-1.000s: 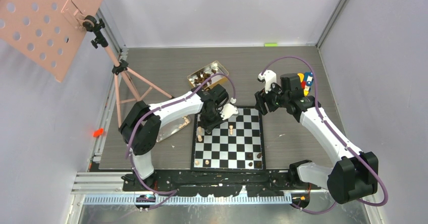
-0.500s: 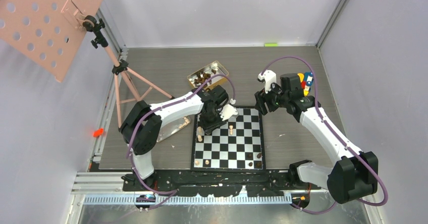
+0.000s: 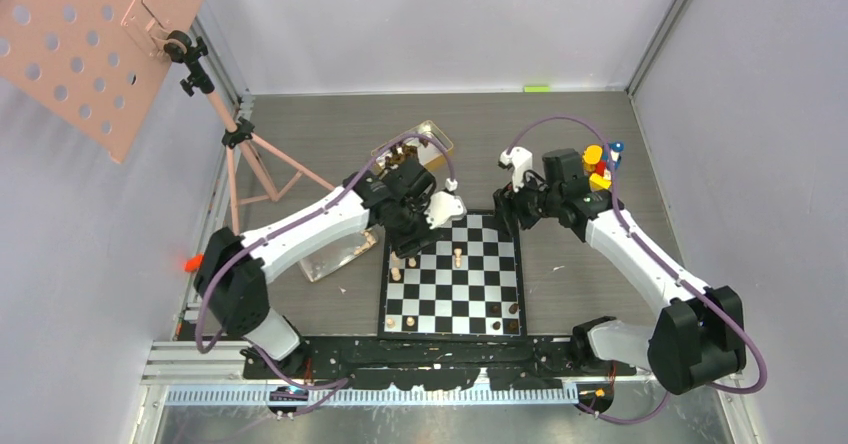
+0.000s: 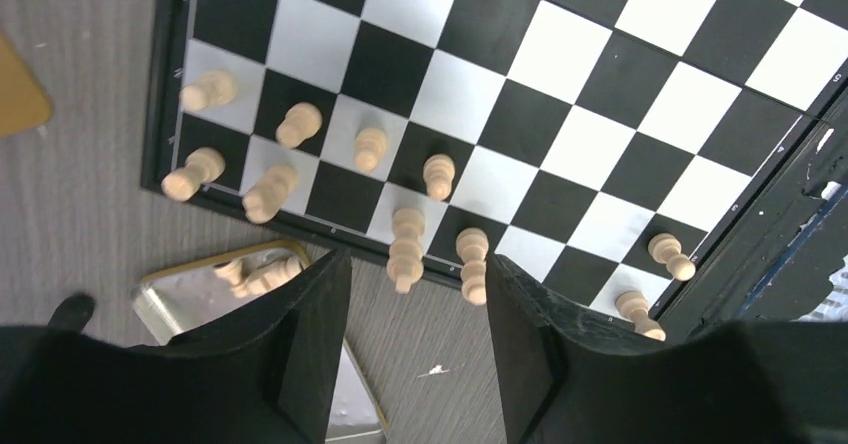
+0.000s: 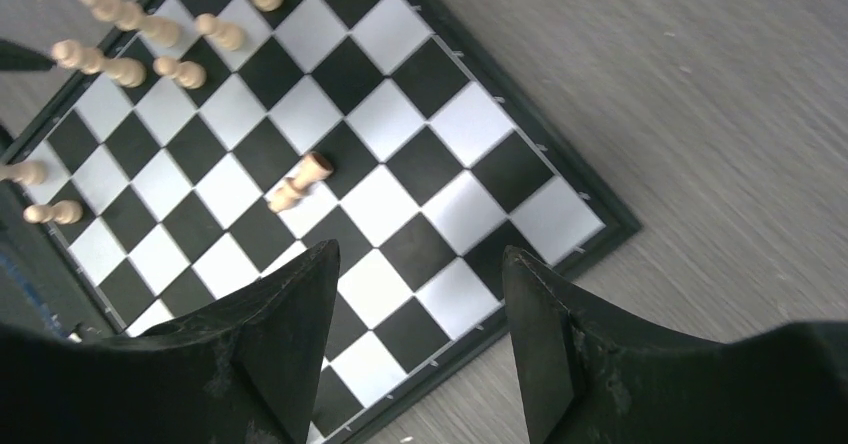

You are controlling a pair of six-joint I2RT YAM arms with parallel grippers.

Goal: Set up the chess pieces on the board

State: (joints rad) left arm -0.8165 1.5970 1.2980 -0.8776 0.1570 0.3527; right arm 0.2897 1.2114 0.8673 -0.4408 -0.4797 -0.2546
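The grey table [image 3: 600, 294] carries the chessboard [image 3: 450, 294] at its near middle. The left arm [image 3: 300, 229] reaches over the board's far-left corner and the right arm [image 3: 640, 254] over its far-right corner. A shiny tray [image 4: 165, 306] lies just beside the board's left edge, with a few chessmen in it. The left pincer [image 4: 418, 266] hangs above that edge with its jaws apart and nothing between them. The right pincer [image 5: 420, 256] is likewise spread and empty. Of the chess pieces, most on the board are pale pieces [image 4: 369, 149] crowded into the two rows along the left edge, two of them right at the left fingertips. One piece lies on its side alone mid-board, and a few dark pieces [image 3: 513, 309] sit by the near-right corner. The step in hand looks like letting go of a freshly set pale piece and clearing off. It would go best by rising straight up with the jaws kept wide before swinging toward the tray, since the neighbours stand close enough to be clipped. Compared with a second ago, the left arm's elbow has swung outward and its wrist has moved farther back, now covering only the near corner of the gold tin [image 3: 438, 136]. The right arm has edged slightly toward the near left. The left pincer, then nearly closed, has parted, while the right one is unchanged.
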